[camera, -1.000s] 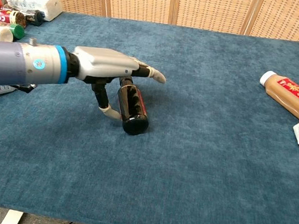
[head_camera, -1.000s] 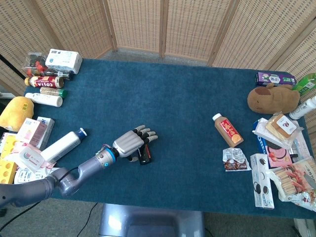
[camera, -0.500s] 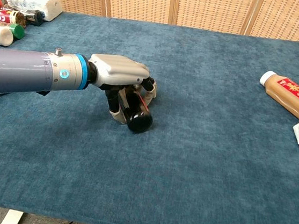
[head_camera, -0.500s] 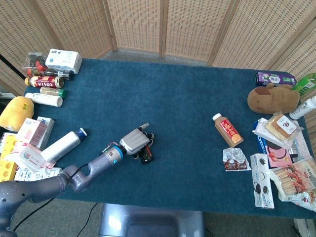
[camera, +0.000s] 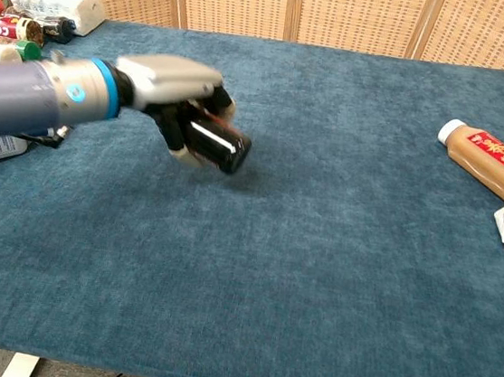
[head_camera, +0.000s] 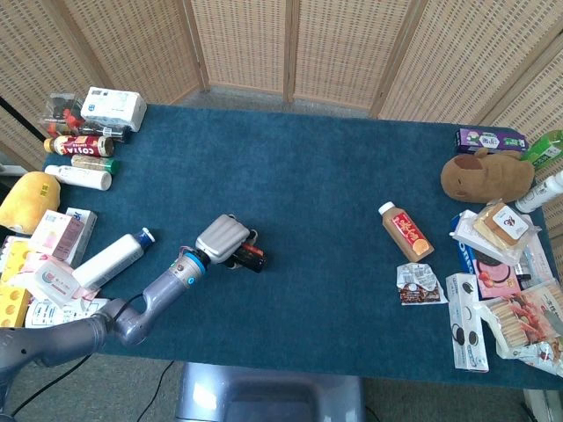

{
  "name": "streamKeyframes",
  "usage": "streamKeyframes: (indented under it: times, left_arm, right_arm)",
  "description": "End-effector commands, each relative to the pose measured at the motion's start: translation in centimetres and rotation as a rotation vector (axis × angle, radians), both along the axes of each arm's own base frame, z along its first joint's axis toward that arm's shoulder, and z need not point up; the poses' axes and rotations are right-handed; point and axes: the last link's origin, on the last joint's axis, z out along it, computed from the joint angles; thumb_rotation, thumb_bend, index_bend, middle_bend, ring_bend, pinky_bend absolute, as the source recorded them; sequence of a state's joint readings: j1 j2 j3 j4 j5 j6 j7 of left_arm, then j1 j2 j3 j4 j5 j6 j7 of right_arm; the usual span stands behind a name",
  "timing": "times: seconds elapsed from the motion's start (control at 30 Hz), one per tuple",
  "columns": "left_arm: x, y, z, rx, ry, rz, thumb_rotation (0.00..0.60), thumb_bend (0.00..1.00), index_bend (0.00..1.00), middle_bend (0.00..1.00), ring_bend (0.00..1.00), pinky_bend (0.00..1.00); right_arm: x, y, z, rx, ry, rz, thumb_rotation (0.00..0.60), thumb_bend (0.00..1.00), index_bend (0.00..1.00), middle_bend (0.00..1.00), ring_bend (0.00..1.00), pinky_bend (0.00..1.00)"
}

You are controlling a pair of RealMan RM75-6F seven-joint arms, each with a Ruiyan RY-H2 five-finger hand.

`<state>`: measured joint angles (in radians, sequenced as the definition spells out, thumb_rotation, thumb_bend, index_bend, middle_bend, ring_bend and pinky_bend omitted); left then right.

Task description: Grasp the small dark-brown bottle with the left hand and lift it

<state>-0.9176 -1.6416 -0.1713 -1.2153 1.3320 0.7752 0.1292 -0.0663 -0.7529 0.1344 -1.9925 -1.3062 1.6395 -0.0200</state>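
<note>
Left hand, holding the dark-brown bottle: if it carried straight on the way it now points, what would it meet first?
Probably nothing: the left hand, gripping the small dark-brown bottle, points along bare blue tablecloth. The peach-coloured drink bottle lies roughly along that line, though depth is unclear.

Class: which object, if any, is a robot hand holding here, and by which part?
The left hand holds the small dark-brown bottle around its body.
</note>
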Motion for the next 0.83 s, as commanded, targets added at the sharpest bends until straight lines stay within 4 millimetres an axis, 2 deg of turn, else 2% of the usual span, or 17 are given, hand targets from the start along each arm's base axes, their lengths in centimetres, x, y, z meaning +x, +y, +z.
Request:
streamKeyframes:
  times: [0.03, 0.4, 0.5, 0.83]
  left_arm:
    - [-0.4, 0.2, 3.0, 0.054, -0.097, 0.051, 0.6, 0.27, 0.74, 0.76, 0.81, 0.45]
    - [-0.3, -0.6, 11.7, 0.234, -0.279, 0.06, 0.6, 0.27, 0.73, 0.76, 0.8, 0.44]
    - [-0.4, -1.0, 13.5, 0.279, -0.328, 0.056, 0.6, 0.27, 0.73, 0.76, 0.8, 0.43]
    - [-0.3, -1.5, 15.3, 0.333, -0.396, 0.034, 0.6, 0.27, 0.73, 0.75, 0.79, 0.43]
  right_arm:
    - [-0.1, -0.2, -0.3, 0.007, -0.006, 0.009, 0.476, 0.0, 0.0, 0.05, 0.0, 0.0]
    - [-0.2, -0.8, -1.0, 0.021, -0.021, 0.04, 0.474, 0.0, 0.0, 0.05, 0.0, 0.0]
    - [-0.1, -1.2, -1.3, 0.028, -0.024, 0.046, 0.472, 0.0, 0.0, 0.05, 0.0, 0.0]
    - [0.6, -2.4, -2.9, 0.068, -0.032, 0.076, 0.478, 0.0, 0.0, 0.05, 0.0, 0.0]
